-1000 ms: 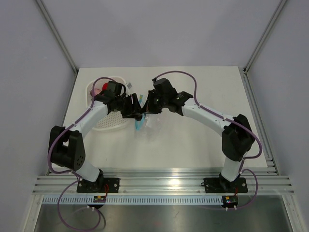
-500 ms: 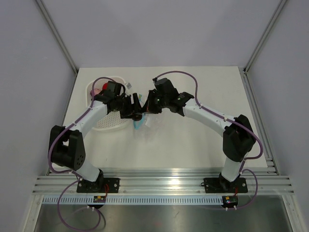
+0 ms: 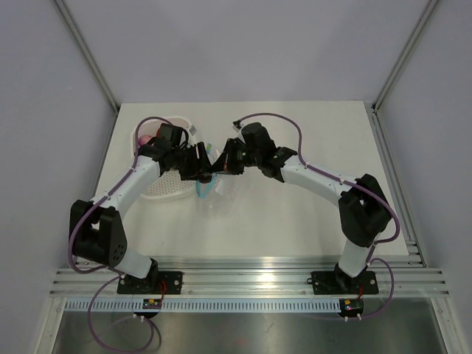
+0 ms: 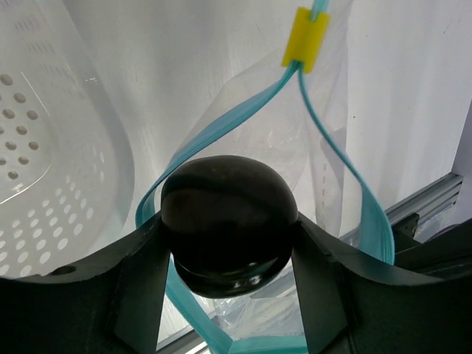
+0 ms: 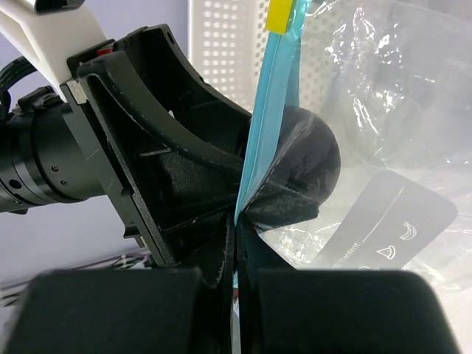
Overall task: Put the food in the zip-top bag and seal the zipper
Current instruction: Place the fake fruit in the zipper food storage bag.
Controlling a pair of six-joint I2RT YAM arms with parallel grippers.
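Note:
The zip-top bag (image 3: 209,192) hangs clear between both grippers, its zipper (image 4: 325,150) a light blue strip spread into an open loop, with a yellow slider (image 4: 308,29) at the far end. My left gripper (image 4: 230,245) is part open around a round food piece (image 4: 228,212), dark against the light, right at the bag's mouth. The same piece (image 5: 316,158) shows through the plastic in the right wrist view. My right gripper (image 5: 237,221) is shut on the zipper (image 5: 269,110) edge and holds the bag (image 5: 383,96) up. A pink food piece (image 3: 145,139) lies in the basket.
A white perforated basket (image 3: 165,185) sits left of the bag under the left arm, its wall (image 4: 44,147) close beside the left gripper. Rails run along the table's near edge (image 3: 251,265). A printed label (image 5: 391,228) is on the bag.
Both grippers and the bag have shifted slightly left. The bag's lower part now hangs more to the left, nearer the basket.

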